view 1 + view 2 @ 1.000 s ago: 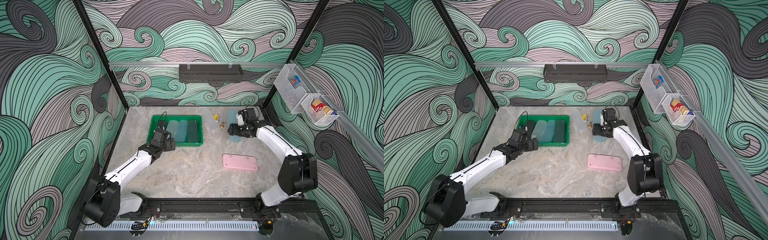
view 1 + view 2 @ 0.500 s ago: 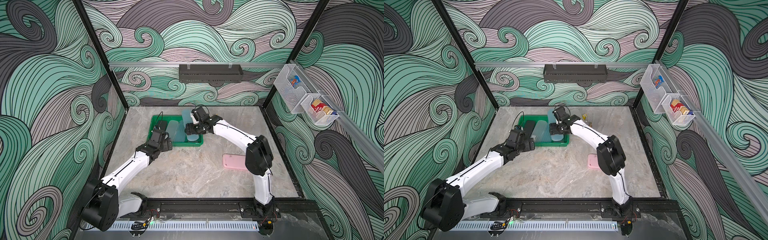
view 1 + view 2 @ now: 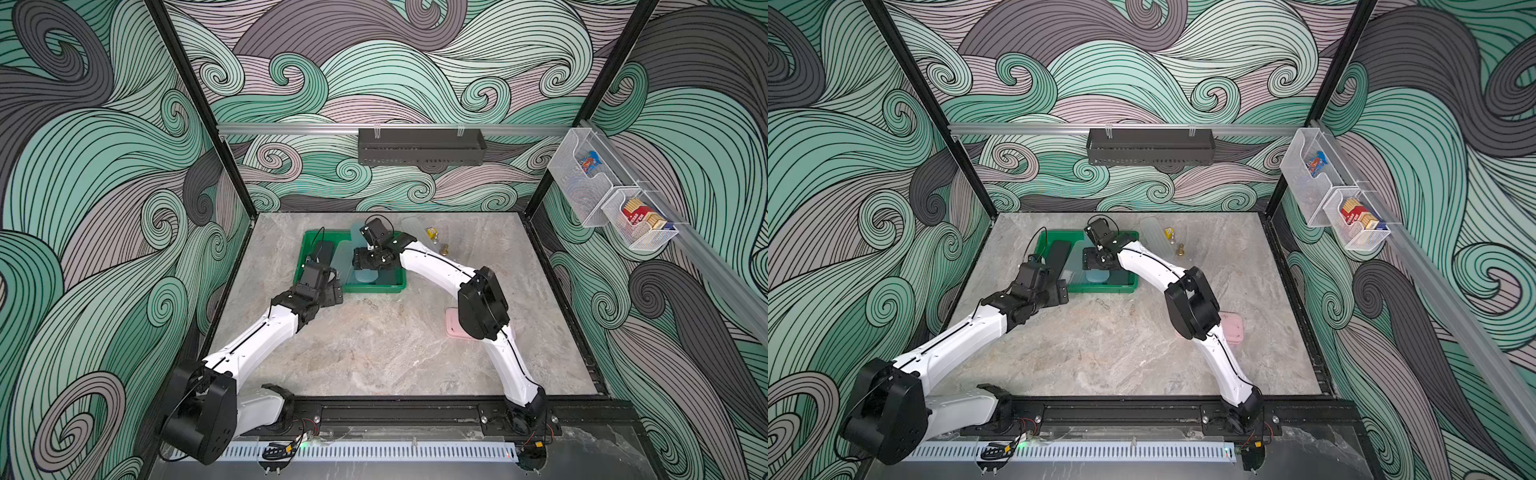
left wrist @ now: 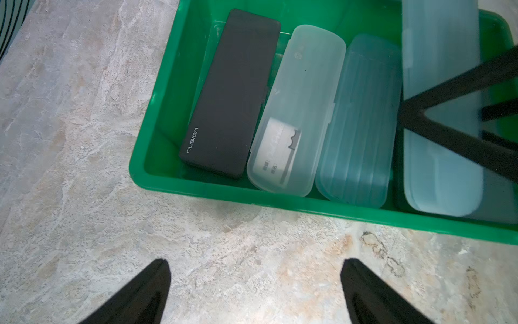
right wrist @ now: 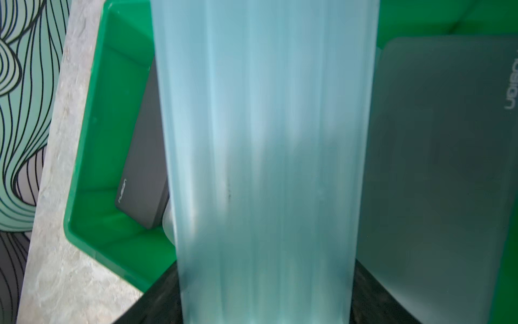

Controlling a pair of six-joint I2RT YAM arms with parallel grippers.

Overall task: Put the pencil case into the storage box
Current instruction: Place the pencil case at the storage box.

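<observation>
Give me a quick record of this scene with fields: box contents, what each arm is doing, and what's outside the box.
Storage box: green, on the table
Lying inside: black case, frosted case, ribbed blue case, dark grey-green case, side by side
Right jaws: closed on the pale blue case, held over the cases already in the box
Case set down: cannot tell
Left jaws: open, empty, over the table in front of the box
Outside the box: pink case, partly hidden by the right arm; clear case near the back
</observation>
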